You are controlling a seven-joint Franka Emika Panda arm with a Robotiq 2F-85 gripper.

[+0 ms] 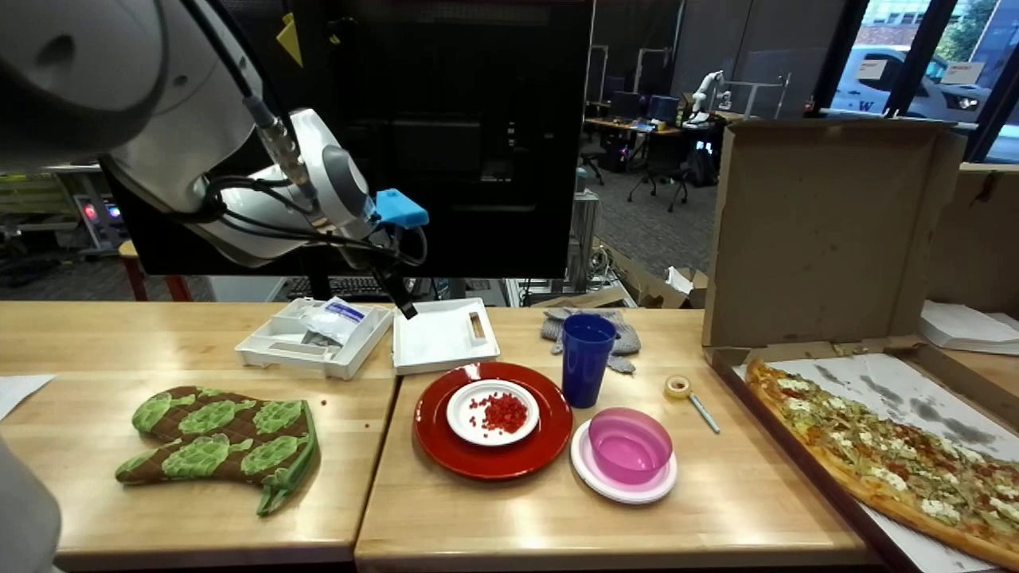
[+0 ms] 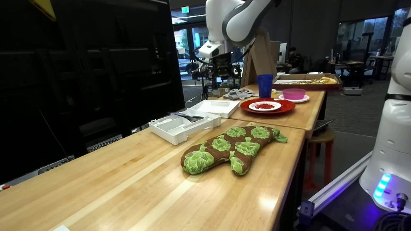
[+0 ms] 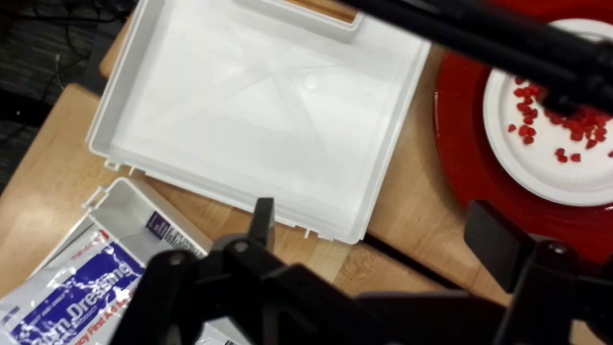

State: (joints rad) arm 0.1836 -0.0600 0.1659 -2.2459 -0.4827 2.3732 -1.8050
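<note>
My gripper [image 3: 371, 208] is open, its fingers wide apart with only bare tabletop and a corner of a white lid [image 3: 268, 115] showing between them. In an exterior view the gripper [image 1: 407, 310] hangs above the table's back, over the lid and the white case [image 1: 279, 346] to which it adjoins. A burn dressing packet [image 3: 72, 292] lies in the case. To the lid's right in the wrist view is a red plate [image 3: 457, 148], bearing a small white plate [image 3: 507, 158] with red bits [image 3: 582, 127] on it. Nothing is held.
A blue cup [image 1: 587, 362] stands beside the red plate, with a grey glove [image 1: 625, 334] behind. A pink bowl [image 1: 629, 446] sits on white plates. Tape [image 1: 677, 387] and a marker [image 1: 704, 414] lie near an opened pizza box [image 1: 820, 239]. An oven mitt [image 2: 231, 147] rests in front.
</note>
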